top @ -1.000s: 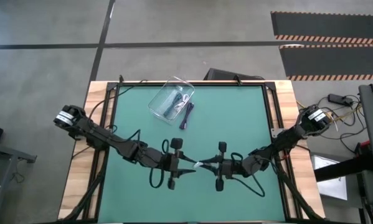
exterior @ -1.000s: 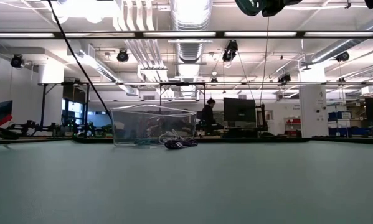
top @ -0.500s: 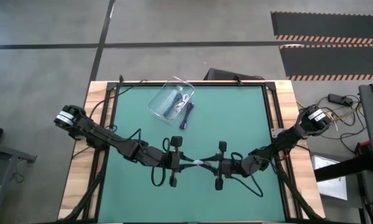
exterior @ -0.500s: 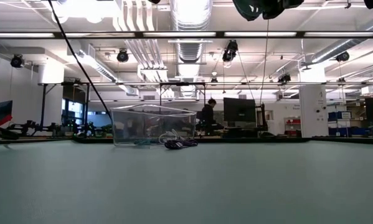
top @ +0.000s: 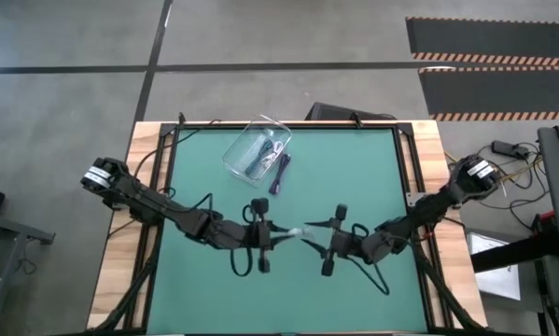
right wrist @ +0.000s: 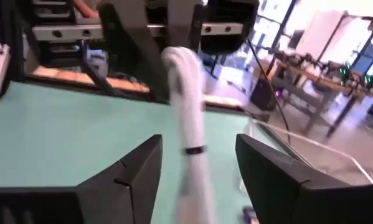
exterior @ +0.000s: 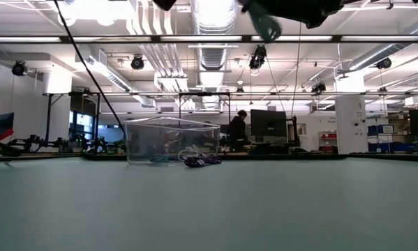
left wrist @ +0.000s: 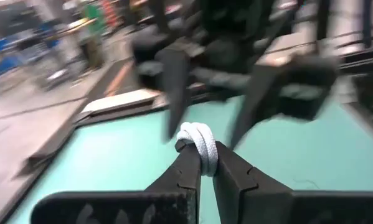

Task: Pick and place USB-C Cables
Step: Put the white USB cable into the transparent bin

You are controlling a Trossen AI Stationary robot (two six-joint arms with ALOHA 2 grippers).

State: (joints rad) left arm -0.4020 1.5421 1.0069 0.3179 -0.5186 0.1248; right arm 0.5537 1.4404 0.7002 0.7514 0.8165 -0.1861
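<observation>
At lower centre, my left gripper (top: 281, 231) is clamped on one white cable (top: 293, 231); my right gripper (top: 309, 245) stands apart (one dark cable lies by the box (top: 257, 147), another in it).

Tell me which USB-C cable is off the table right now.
The white cable pinched in the left gripper's fingers, held mid-air; the others lie in or by the clear box.

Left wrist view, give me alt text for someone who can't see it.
The left pincer is shut on a white cable above the green table. Just beyond, the right pincer faces it with fingers spread either side of the cable.
</observation>
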